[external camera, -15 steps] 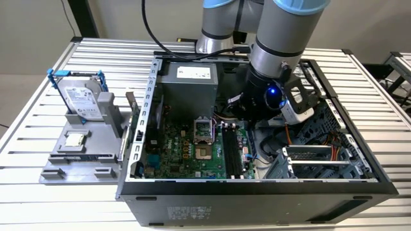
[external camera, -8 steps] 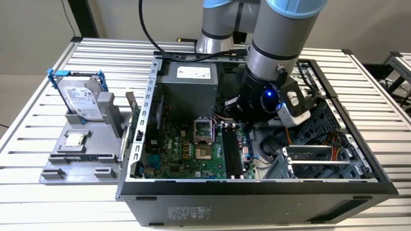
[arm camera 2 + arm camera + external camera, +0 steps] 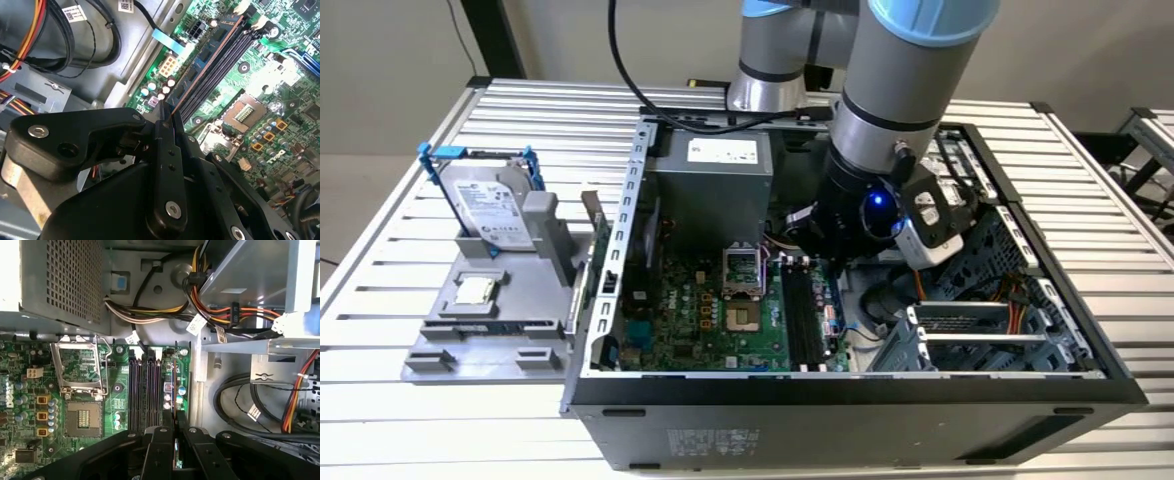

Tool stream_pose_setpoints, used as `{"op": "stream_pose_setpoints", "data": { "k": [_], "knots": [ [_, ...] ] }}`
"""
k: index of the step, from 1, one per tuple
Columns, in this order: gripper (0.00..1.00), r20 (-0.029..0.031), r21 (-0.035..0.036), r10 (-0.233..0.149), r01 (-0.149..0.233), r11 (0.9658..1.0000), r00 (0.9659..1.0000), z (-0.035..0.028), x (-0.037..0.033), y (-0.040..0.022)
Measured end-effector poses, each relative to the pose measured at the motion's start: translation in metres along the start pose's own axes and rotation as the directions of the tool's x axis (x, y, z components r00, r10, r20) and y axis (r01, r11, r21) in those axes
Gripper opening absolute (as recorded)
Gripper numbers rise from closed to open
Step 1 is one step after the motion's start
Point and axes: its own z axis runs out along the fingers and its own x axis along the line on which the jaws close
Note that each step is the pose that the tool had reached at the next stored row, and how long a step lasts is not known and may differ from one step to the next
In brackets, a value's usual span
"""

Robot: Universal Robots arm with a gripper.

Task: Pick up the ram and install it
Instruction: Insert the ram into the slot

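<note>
The ram (image 3: 205, 52) is a thin blue board with dark chips, seen edge-on. It runs along the outermost of the long black motherboard slots (image 3: 145, 390), on the side nearest the board's edge. I cannot tell whether it is fully seated. My gripper (image 3: 168, 119) is inside the open computer case, shut on the ram's middle. A strip of blue board (image 3: 175, 447) shows between the two black fingers (image 3: 161, 440). In the exterior view the gripper (image 3: 831, 258) sits low over the slots (image 3: 803, 315), under the arm's wrist.
The CPU socket (image 3: 82, 415) lies beside the slots. The power supply (image 3: 714, 175) and bundled cables (image 3: 220, 310) crowd the case's back. A drive cage (image 3: 987, 335) stands on the exterior view's right. Outside the case, a silver hard drive (image 3: 494, 205) stands on a grey holder.
</note>
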Motion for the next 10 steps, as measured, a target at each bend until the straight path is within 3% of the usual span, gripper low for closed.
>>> {"op": "stream_pose_setpoints", "data": {
  "k": [10],
  "knots": [
    [0.00,-0.0001,0.0014,0.000,0.000,1.0000,1.0000,0.0112,0.0038,-0.0014]
  ]
}}
